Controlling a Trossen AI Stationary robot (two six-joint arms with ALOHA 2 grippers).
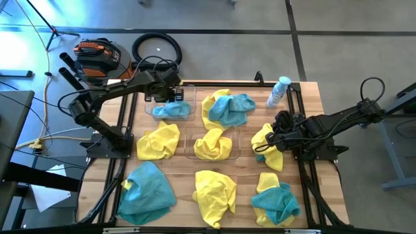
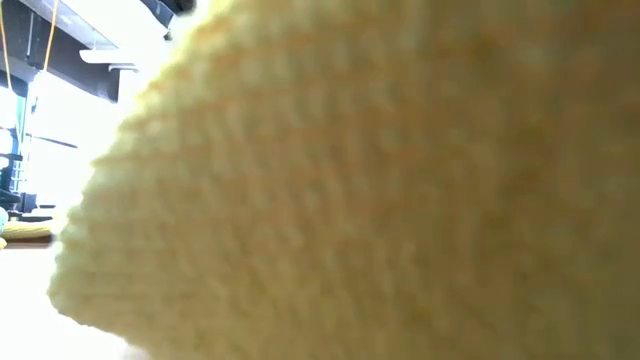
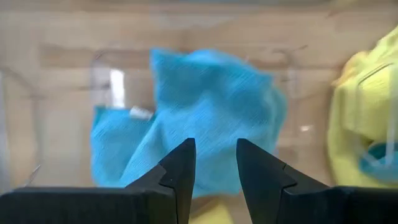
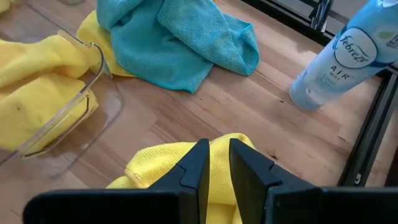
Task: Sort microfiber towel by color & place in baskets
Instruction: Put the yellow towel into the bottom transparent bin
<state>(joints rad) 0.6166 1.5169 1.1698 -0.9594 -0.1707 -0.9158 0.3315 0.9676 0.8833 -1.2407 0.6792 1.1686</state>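
Note:
Two clear baskets stand on the wooden table. The far-left basket (image 1: 185, 112) holds a teal towel (image 1: 170, 108) (image 3: 205, 118); the middle basket (image 1: 192, 144) (image 4: 93, 81) holds a yellow towel (image 1: 212, 144). My left gripper (image 1: 170, 95) (image 3: 216, 171) hovers open above the teal towel in its basket. My right gripper (image 1: 270, 138) (image 4: 217, 163) holds up a yellow towel (image 1: 268, 148) (image 4: 161, 168) near the table's right edge. Loose towels lie around: a yellow-and-teal heap (image 1: 229, 109) (image 4: 180, 37), a yellow one (image 1: 159, 142), a teal one (image 1: 148, 192), another yellow one (image 1: 214, 192), and a teal-on-yellow pile (image 1: 274, 198). My right gripper pinches a raised fold of the yellow towel (image 4: 239, 142) between its two fingers, coming from above and slanting toward the table's left. One layer or several, I cannot tell. The rest of the towel hangs from the gripper.
A pale spray bottle (image 1: 278, 91) (image 4: 339, 62) stands at the far right of the table, close to my right arm. Dark frame rails (image 1: 300, 117) run along the table's sides. A yellow towel (image 2: 380, 190) right in front of the low camera blocks that view.

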